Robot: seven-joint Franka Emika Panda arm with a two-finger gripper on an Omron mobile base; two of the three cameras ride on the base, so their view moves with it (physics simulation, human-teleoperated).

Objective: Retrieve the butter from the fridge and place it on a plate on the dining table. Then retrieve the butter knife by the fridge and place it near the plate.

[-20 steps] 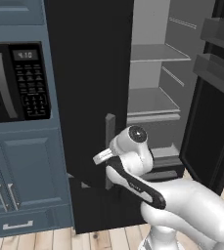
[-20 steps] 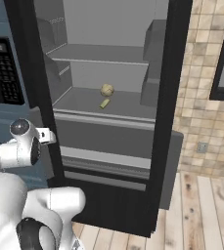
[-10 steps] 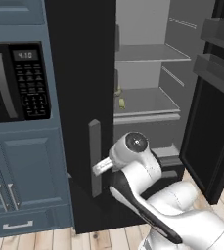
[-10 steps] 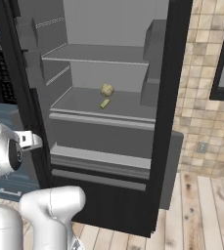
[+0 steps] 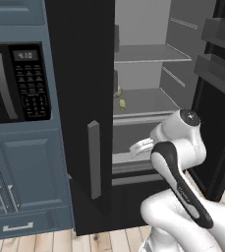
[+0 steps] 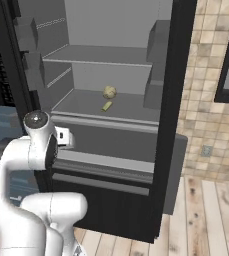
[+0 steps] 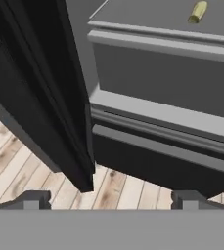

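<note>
The black fridge (image 5: 79, 98) (image 6: 176, 100) stands with both doors swung wide, its grey shelves showing. The butter (image 5: 122, 104) (image 6: 107, 106) (image 7: 197, 11), a small yellow-olive bar, lies on the lower shelf above the grey drawer front. My gripper (image 5: 136, 147) (image 6: 64, 136) (image 7: 108, 200) is open with nothing between its fingers. It hangs in front of the drawers, below the butter shelf and to the right of the left door's grey handle (image 5: 93, 158). The plate and the dining table are out of view.
A round pale food item (image 5: 118, 92) (image 6: 109, 92) sits just behind the butter. The left door's edge (image 7: 40, 97) is close on the hand's left. The right door with bins (image 5: 221, 74) stands open. A blue cabinet holds a microwave (image 5: 15, 81). Wood floor (image 6: 211, 215) lies below.
The left fridge door has swung wider open. My hand has come off its handle and moved right, in front of the fridge's drawers.
</note>
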